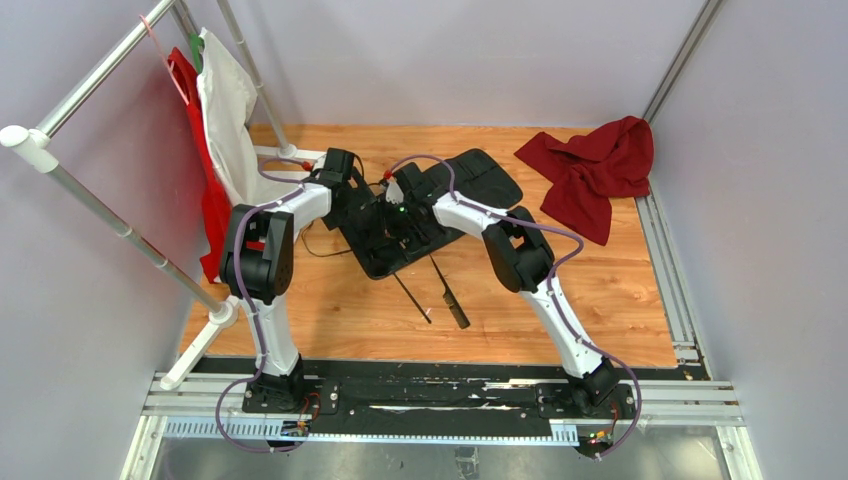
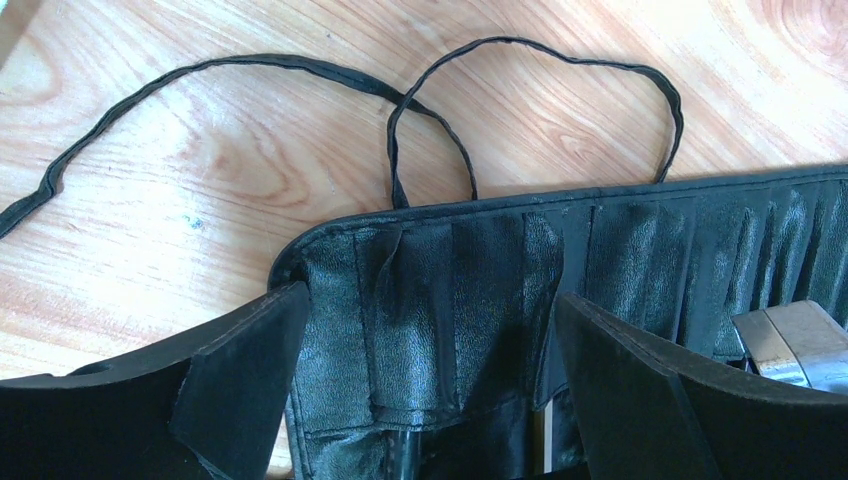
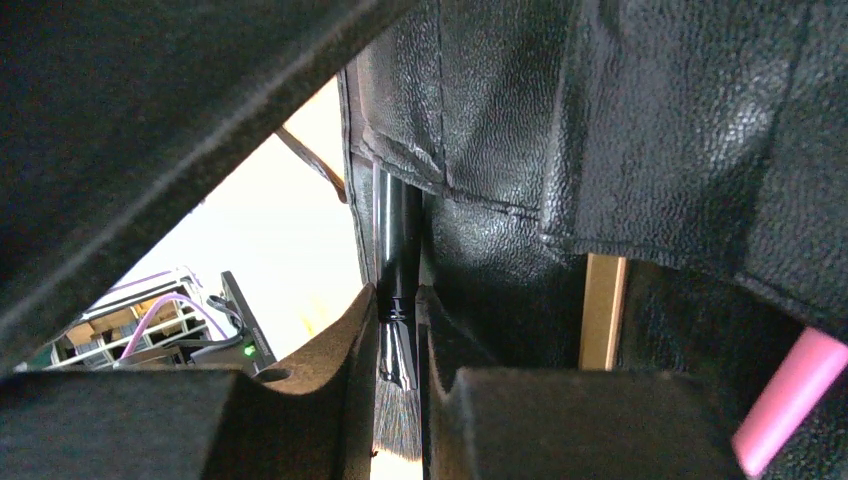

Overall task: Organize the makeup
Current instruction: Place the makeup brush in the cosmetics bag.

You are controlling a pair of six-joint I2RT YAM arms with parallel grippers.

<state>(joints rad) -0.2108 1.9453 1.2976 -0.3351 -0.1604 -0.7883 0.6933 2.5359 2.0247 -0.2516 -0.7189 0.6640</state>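
The black slotted roll-up case (image 1: pixel 445 195) lies open mid-table. My right gripper (image 3: pixel 401 305) is shut on a black-handled brush (image 3: pixel 398 250) near its ferrule, bristles toward the camera, and the handle runs into an end slot of the case (image 3: pixel 640 120). A tan handle (image 3: pixel 602 310) and a pink handle (image 3: pixel 790 400) sit in neighbouring slots. My left gripper (image 2: pixel 430 300) is open, its fingers (image 2: pixel 240 390) straddling the case's end (image 2: pixel 450 290) without holding anything. A thin black brush (image 1: pixel 412 298) and a black comb (image 1: pixel 450 297) lie loose on the wood in front of the case.
The case's black tie cords (image 2: pixel 530 60) loop over the wood. A red cloth (image 1: pixel 595 170) lies at the back right. A clothes rack (image 1: pixel 110 215) with white and red garments stands at the left. A metal rail (image 1: pixel 670 270) runs along the right edge.
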